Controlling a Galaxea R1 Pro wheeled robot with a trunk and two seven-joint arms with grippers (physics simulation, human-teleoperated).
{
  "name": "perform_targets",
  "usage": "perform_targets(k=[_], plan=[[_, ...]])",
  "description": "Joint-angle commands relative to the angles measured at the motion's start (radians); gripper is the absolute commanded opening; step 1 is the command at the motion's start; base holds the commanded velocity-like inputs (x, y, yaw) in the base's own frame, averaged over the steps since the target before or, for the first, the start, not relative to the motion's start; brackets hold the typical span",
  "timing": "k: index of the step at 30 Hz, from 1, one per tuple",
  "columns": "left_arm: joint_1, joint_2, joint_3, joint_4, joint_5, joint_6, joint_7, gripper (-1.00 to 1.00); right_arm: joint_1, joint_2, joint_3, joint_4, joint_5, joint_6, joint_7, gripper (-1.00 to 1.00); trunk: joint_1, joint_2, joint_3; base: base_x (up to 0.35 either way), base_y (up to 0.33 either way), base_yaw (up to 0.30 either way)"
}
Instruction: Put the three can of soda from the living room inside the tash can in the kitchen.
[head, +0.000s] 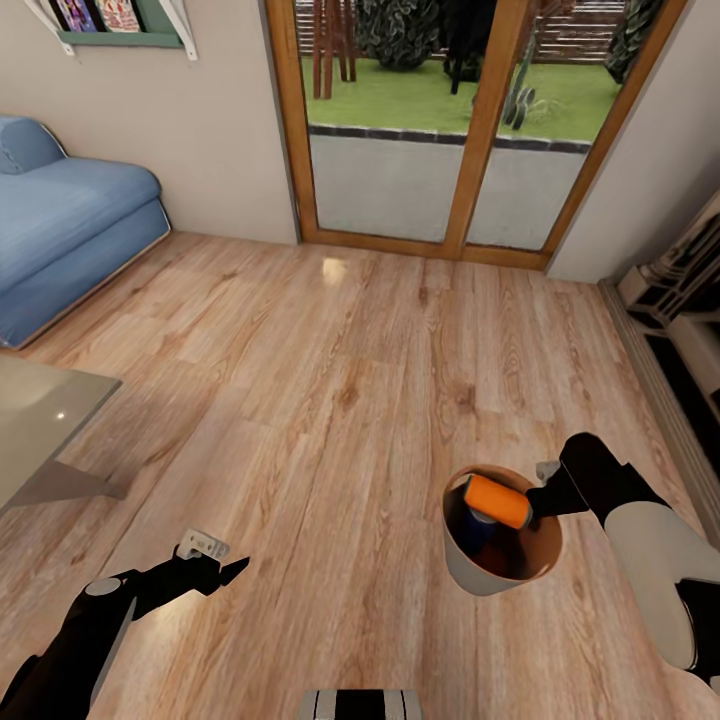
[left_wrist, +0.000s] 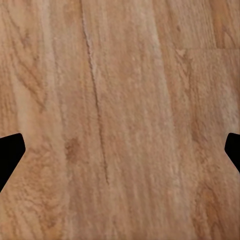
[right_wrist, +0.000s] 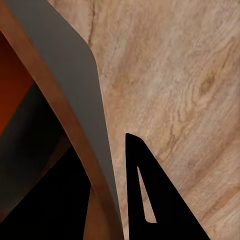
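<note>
The grey trash can with its brown-orange inside hangs low over the living room's wood plank floor, at the right in the head view. An orange soda can lies across the top inside it, and a dark blue can shows under it. The other orange can is hidden. My right gripper is shut on the can's rim; in the right wrist view one finger is outside the grey wall. My left gripper is open and holds nothing, with floor between its tips.
A blue sofa stands at the far left and the corner of a glass low table juts in on the left. Wood-framed glass doors face me. A fireplace stands along the right wall.
</note>
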Motion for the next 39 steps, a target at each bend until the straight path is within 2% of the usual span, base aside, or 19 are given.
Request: perform_targets(k=[1, 5, 19, 21, 25, 37, 39], plan=[[0.000, 0.000, 0.000, 0.000, 0.000, 0.000, 0.000, 1.00, -0.001, 0.000, -0.001, 0.000, -0.013, 0.006, 0.001, -1.00, 0.004, -0.007, -0.003, 0.000, 0.000, 0.000], [0.000, 0.000, 0.000, 0.000, 0.000, 0.000, 0.000, 1.00, -0.001, -0.001, -0.001, -0.001, -0.013, 0.006, 0.001, -1.00, 0.004, -0.007, -0.003, 0.000, 0.000, 0.000], [0.000, 0.000, -0.001, 0.011, -0.003, -0.025, 0.000, 1.00, 0.000, 0.001, 0.000, -0.001, -0.013, 0.006, 0.001, -1.00, 0.057, -0.105, -0.047, 0.000, 0.000, 0.000], [0.000, 0.000, -0.001, 0.017, -0.002, -0.025, 0.000, 1.00, 0.000, 0.001, 0.000, -0.001, -0.013, 0.006, 0.001, -1.00, 0.057, -0.105, -0.047, 0.000, 0.000, 0.000], [0.000, 0.000, -0.002, 0.022, -0.003, -0.026, 0.000, 1.00, 0.000, 0.000, 0.000, -0.002, -0.013, 0.006, 0.001, -1.00, 0.073, -0.133, -0.060, 0.000, 0.000, 0.000], [0.000, 0.000, -0.002, 0.024, -0.003, -0.027, 0.000, 1.00, -0.001, 0.000, 0.000, -0.004, -0.013, 0.006, 0.001, -1.00, 0.073, -0.133, -0.060, 0.000, 0.000, 0.000], [0.000, 0.000, -0.002, 0.024, -0.003, -0.027, 0.000, 1.00, 0.000, 0.001, -0.001, -0.004, -0.013, 0.006, 0.001, -1.00, 0.080, -0.147, -0.066, 0.000, 0.000, 0.000]])
